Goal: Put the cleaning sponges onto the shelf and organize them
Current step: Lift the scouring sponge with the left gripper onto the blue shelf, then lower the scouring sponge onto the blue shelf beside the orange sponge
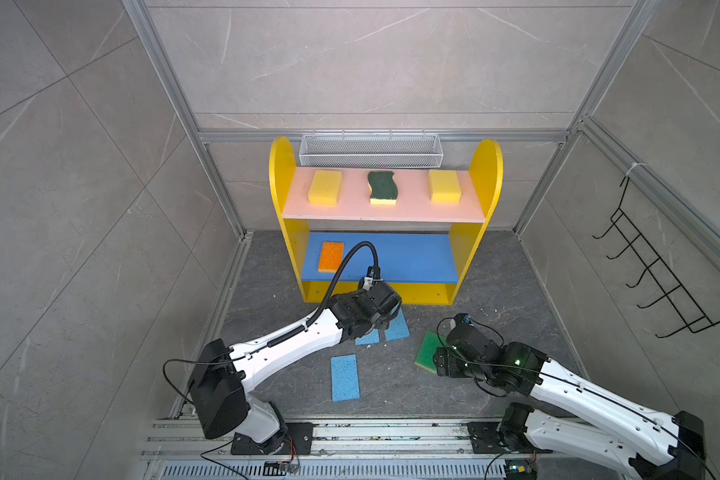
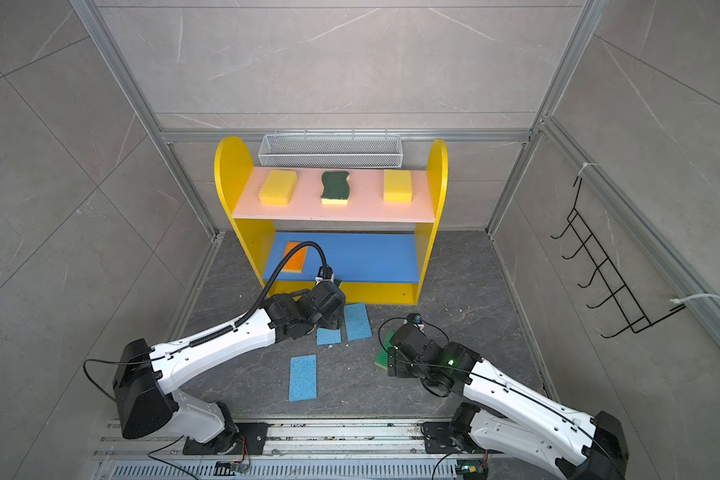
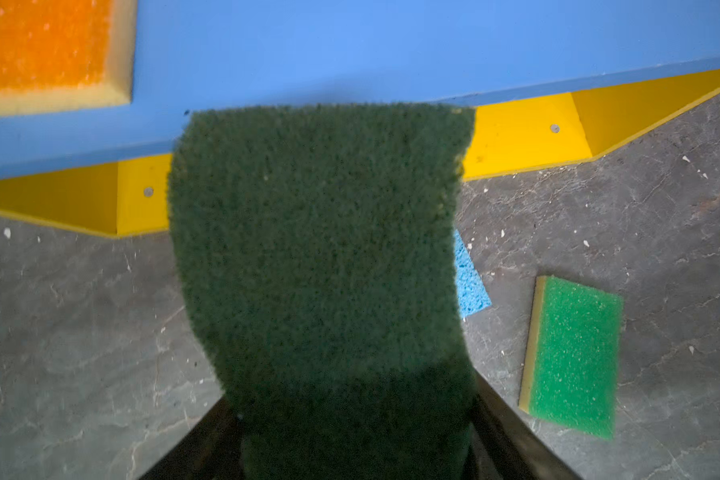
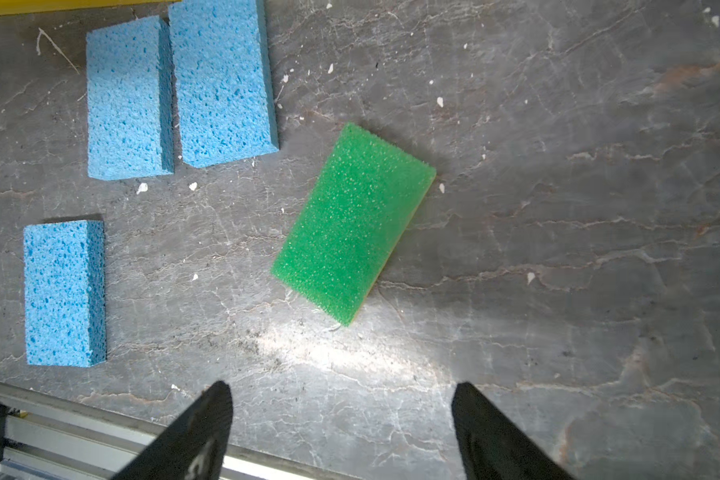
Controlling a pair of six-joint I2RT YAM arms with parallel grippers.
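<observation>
The yellow shelf [image 1: 281,174] holds two yellow blocks [image 1: 325,187] [image 1: 444,185] and a dark-green scourer [image 1: 382,187] on its pink board, and an orange-topped sponge [image 1: 331,256] on the blue board's left. My left gripper [image 3: 350,415] is shut on a second dark-green scourer [image 3: 316,249], whose far end reaches over the blue board's [image 3: 350,50] front edge. Three light-blue sponges [image 4: 64,293] [image 4: 129,97] [image 4: 223,83] lie on the floor. My right gripper [image 4: 341,388] hangs open and empty above the floor, short of the bright-green-topped sponge [image 4: 352,224].
A white wire mesh basket [image 1: 371,149] hangs behind the shelf's top. A black wire hook rack [image 1: 657,270] is on the right wall. Aluminium rails [image 1: 371,432] run along the front edge, and white crumbs dot the dark floor [image 4: 558,208].
</observation>
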